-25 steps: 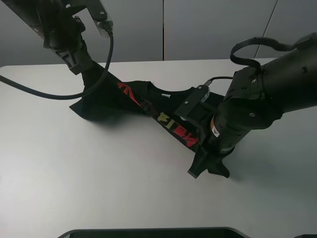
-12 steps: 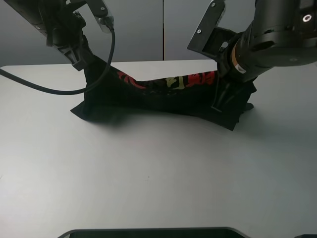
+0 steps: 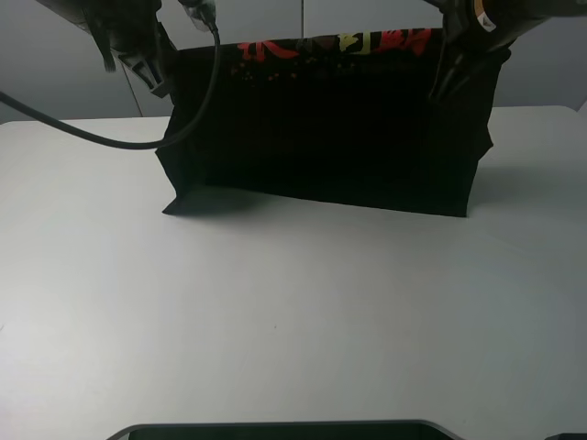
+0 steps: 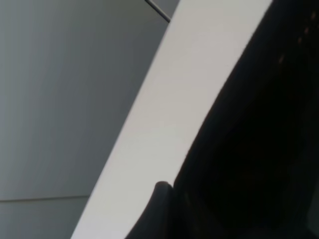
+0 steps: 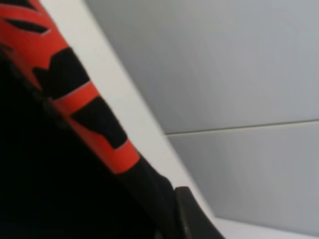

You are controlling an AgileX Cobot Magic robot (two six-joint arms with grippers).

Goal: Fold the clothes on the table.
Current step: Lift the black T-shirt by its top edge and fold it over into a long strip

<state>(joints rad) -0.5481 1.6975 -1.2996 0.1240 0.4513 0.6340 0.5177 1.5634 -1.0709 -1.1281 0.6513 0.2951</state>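
Note:
The clothes (image 3: 321, 128), a black T-shirt, hang stretched like a curtain between my two grippers above the back of the white table (image 3: 275, 312). Red and yellow printed characters (image 3: 339, 44) run along the raised top edge. My left gripper (image 3: 158, 81) is shut on the shirt's upper left corner, and my right gripper (image 3: 444, 84) is shut on its upper right corner. The lower edge rests on the table, with a folded flap at the left (image 3: 188, 200). The left wrist view shows black cloth (image 4: 259, 149) beside the white table and grey wall. Red print on the cloth (image 5: 75, 99) shows at the upper left of the right wrist view.
A black cable (image 3: 92, 139) loops from the left arm over the table's back left. A dark object (image 3: 275, 431) lies along the near edge of the exterior view. Grey wall panels (image 3: 275, 18) stand behind the table.
Both grippers rose. The right one swung from the front right up to the back right, pulling the bunched shirt open into a hanging sheet.

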